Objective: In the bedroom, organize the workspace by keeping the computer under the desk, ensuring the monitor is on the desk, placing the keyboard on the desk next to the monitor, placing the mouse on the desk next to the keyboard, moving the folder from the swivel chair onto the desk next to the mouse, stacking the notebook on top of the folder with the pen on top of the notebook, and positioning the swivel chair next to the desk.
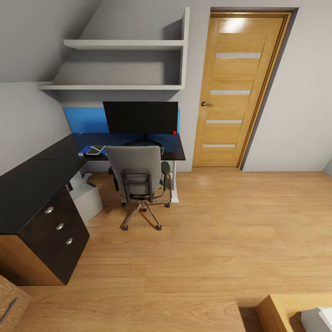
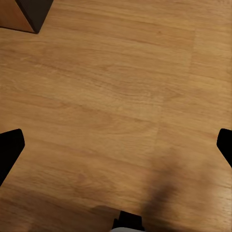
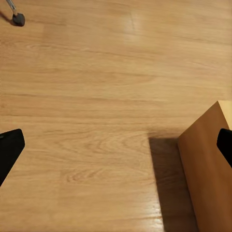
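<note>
The swivel chair (image 1: 138,177) (grey, chrome-based) faces the desk (image 1: 37,180), seemingly touching; both claws (image 2: 116,145) (image 3: 116,145) spread.

The long black L-shaped counter (image 1: 41,170) is running along the left wall and turning under the grey wall shelves. On its far stretch the wide black flat monitor (image 1: 140,117) is standing upright on its curved stand, and near the corner a flat bright blue folder (image 1: 86,150) is lying with a small white-grey notebook (image 1: 96,150) on top of it. The light wood plank floor (image 1: 221,230) is carrying the grey fabric swivel chair (image 1: 138,177) on its chrome star base — drawn up to the counter — and the boxy pale grey computer tower (image 1: 86,199), sitting on the floor under the counter beside the drawers.
</note>
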Controlling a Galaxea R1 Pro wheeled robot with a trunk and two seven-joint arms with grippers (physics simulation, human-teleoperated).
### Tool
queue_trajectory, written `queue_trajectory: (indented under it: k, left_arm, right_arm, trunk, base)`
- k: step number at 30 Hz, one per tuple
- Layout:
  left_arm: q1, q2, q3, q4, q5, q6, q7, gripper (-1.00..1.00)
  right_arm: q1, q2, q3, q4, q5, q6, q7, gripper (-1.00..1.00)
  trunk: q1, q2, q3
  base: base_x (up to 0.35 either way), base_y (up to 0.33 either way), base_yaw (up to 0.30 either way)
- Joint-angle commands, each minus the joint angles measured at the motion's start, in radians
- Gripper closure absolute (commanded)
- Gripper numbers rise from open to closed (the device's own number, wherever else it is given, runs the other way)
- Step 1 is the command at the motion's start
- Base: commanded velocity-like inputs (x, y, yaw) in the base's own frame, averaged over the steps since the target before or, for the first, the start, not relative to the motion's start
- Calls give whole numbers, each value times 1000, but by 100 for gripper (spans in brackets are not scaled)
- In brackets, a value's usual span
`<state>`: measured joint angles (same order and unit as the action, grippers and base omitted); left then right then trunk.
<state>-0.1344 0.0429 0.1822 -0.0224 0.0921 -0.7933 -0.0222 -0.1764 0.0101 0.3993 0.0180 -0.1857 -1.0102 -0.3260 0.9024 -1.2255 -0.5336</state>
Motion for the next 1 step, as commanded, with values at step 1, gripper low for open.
queue_trajectory:
  k: [1]
  left_arm:
    - [-1, 0, -4, 1, 9, -3, -2, -100]
  right_arm:
    - [-1, 1, 9, 2, -9, -4, -1, -100]
  trunk:
    - [0, -1, -1]
  base:
    - [0, 0, 0]
